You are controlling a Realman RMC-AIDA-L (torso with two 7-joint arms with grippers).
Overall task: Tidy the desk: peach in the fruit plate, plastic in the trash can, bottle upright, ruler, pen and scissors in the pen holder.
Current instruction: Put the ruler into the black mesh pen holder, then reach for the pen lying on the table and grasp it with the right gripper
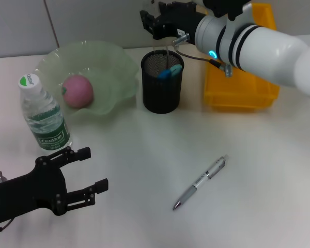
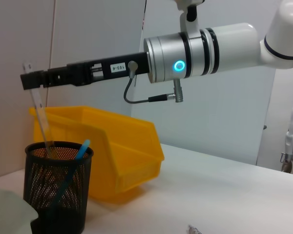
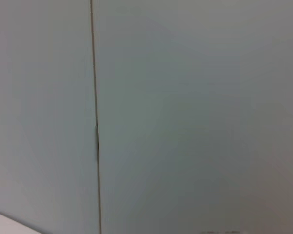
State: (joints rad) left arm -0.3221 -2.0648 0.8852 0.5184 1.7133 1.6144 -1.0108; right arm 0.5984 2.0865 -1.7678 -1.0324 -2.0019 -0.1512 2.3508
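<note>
Standing nearly upright in the black mesh pen holder (image 1: pixel 162 81), the clear plastic ruler (image 2: pixel 40 114) has its lower end down inside the cup and its upper end at the tip of the right tool (image 1: pixel 151 24), which hangs just above the holder's rim. From the left wrist view the ruler's top meets the tool's black tip, but whether the tool is pinching it or has let go I cannot tell. A blue-handled item (image 1: pixel 170 71) already leans inside the same holder; it may be the scissors, though only the handle shows.

Lying loose on the white tabletop (image 1: pixel 248 181) is the silver click pen (image 1: pixel 200 183), well apart from the holder and nearer the robot. Its long axis runs diagonally, tip toward the robot's left and clip end slanting away to the right. It sits on the right half of the tabletop, yet the left tool (image 1: pixel 80 176), open-fingered and hovering low over the near-left tabletop, looks closer to it than the right one. A grasp across the barrel, fingers square to that diagonal, seems the likely next need.

The pink peach (image 1: pixel 77 91) rests in the pale green wavy-edged fruit plate (image 1: pixel 116 62), and the capped clear water bottle (image 1: pixel 43 113) stands upright just beside it. The yellow plastic bin (image 1: pixel 240 95) sits behind the holder, to the right.
</note>
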